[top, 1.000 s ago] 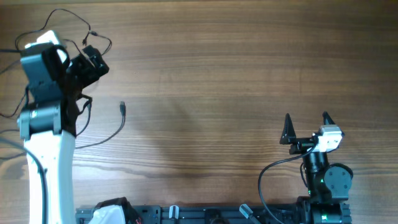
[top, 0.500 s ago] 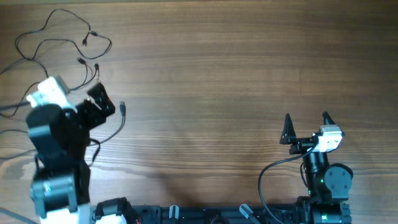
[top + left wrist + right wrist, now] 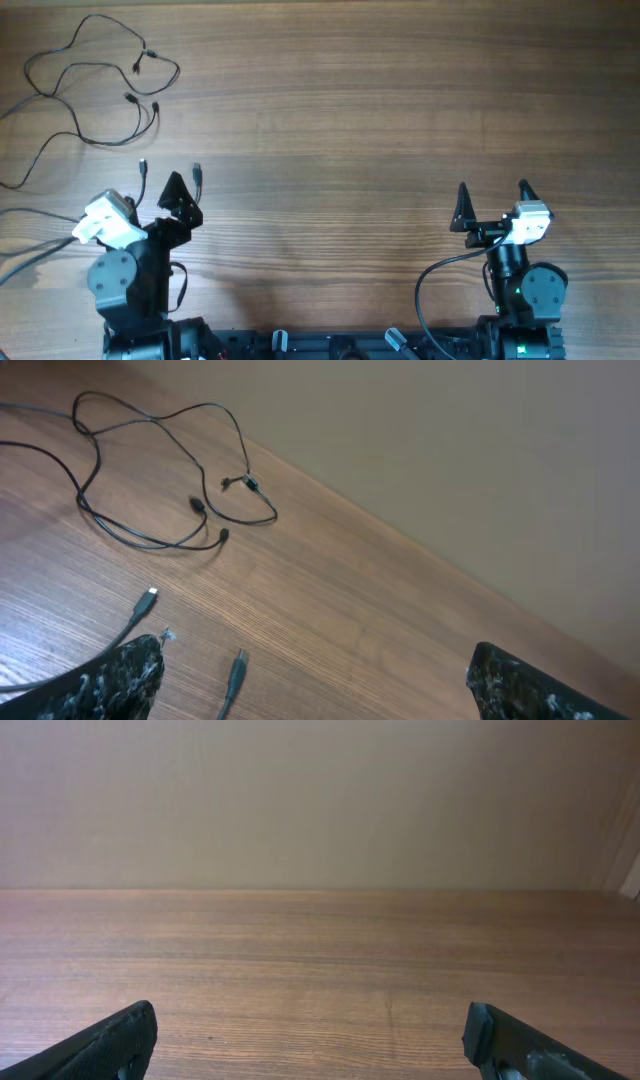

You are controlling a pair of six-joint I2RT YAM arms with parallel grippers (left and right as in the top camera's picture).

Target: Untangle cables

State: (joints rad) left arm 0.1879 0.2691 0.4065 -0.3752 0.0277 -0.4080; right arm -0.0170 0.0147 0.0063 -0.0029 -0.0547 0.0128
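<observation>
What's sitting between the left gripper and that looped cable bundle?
Loose plug ends lie just ahead of the left gripper. Past them is bare wood up to the looped cables. The left wrist view shows it best.

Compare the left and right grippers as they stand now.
The left gripper has cable plugs lying by its fingers; the right gripper faces only table. From overhead, the left gripper is angled, the right gripper points straight ahead. Both are open and hold nothing.

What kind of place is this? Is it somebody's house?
Probably a robot test lab, not a house: a left arm and a right arm sit at a wooden table with loose cables, and there's a plain wall behind.
</observation>
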